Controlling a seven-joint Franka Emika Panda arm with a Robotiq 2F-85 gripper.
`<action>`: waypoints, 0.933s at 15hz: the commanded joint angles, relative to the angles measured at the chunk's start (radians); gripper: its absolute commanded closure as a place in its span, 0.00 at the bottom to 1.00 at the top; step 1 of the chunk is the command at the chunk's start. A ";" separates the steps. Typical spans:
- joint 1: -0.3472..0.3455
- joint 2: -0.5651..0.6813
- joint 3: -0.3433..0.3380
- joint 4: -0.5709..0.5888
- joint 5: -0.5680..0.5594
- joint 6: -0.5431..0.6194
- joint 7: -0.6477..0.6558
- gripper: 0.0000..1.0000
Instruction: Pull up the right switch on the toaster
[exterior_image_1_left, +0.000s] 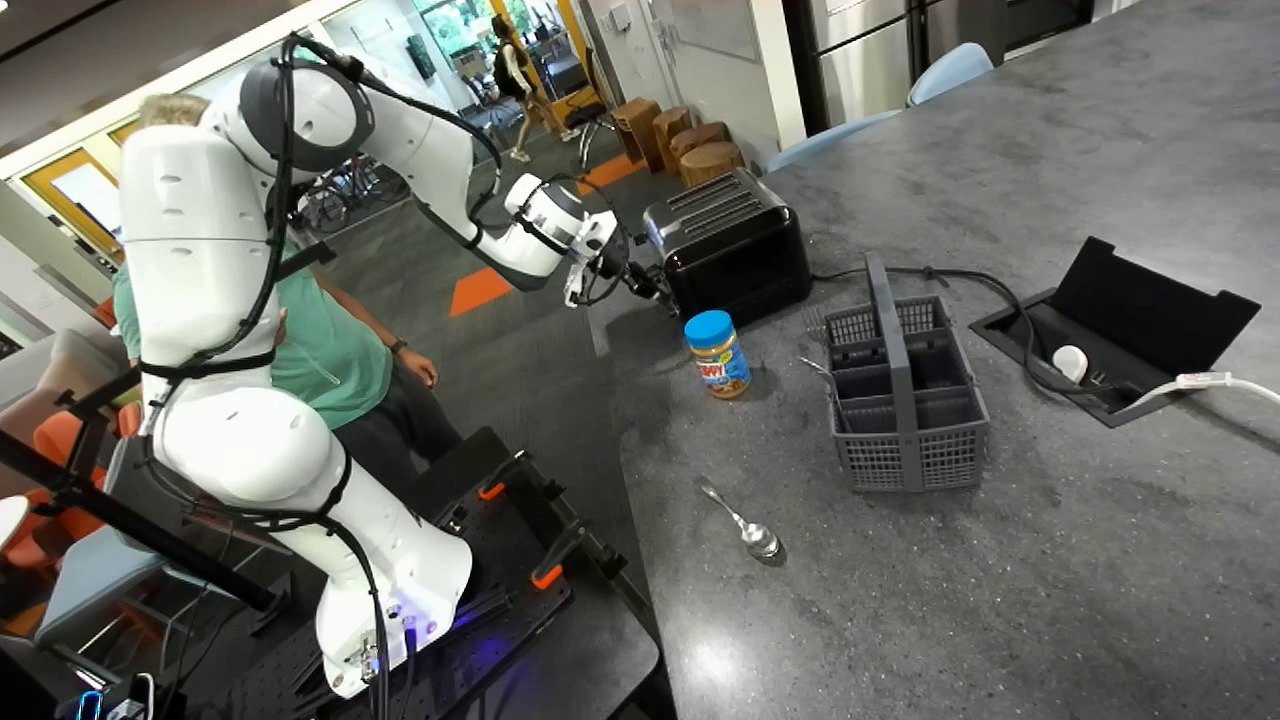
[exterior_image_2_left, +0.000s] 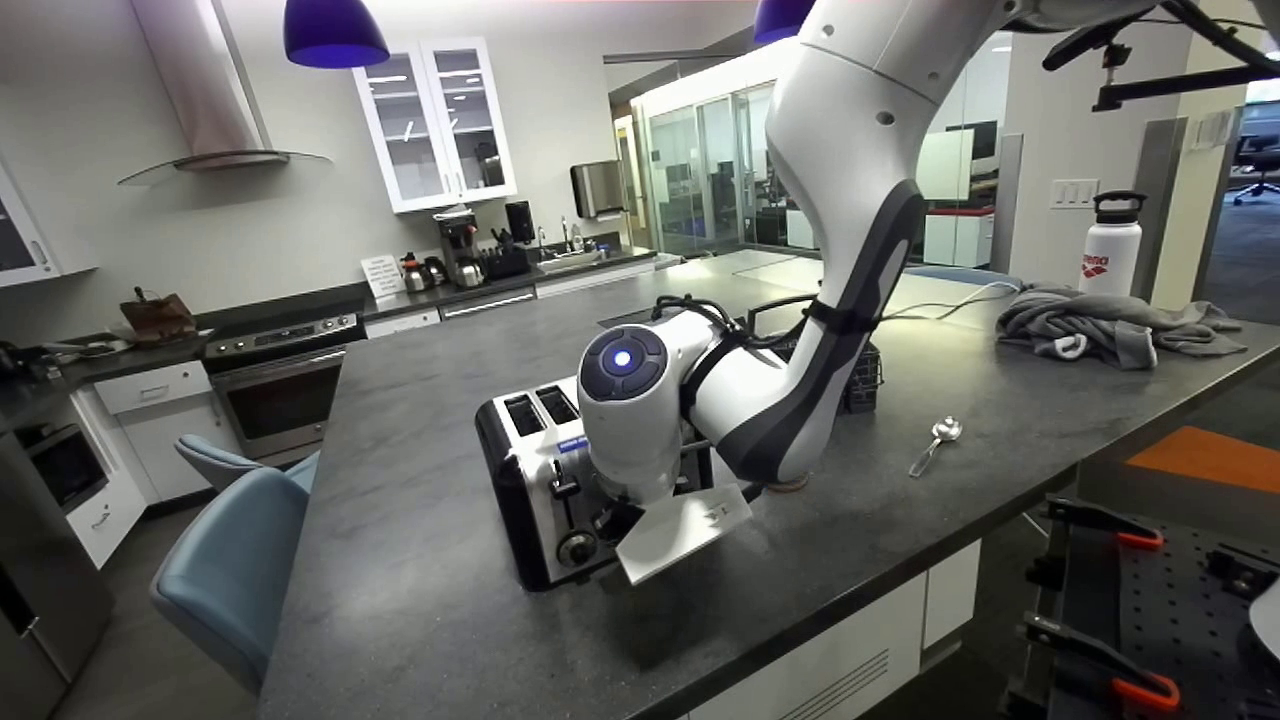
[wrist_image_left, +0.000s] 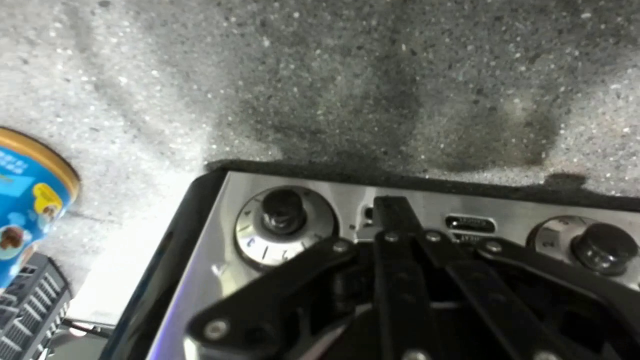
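Observation:
The toaster is black with several top slots and stands at the counter's edge. Its silver front, with a lever above a dial, shows in an exterior view. In the wrist view its front panel carries a near-left dial and another dial at the right. My gripper is low at the toaster's front. In the wrist view its fingertips are together over the panel, between the dials, by a slot. The right switch is hidden behind my gripper; contact cannot be told.
A blue-lidded peanut butter jar stands close beside the toaster. A grey caddy with a handle stands beyond it. A spoon lies on the counter. A black open case with cords is set in the counter. A bottle stands by a grey cloth.

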 joint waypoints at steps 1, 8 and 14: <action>-0.015 -0.183 0.035 -0.145 -0.009 -0.073 -0.021 1.00; -0.076 -0.469 0.127 -0.368 -0.015 -0.052 -0.060 1.00; -0.134 -0.648 0.174 -0.498 -0.051 0.007 -0.054 1.00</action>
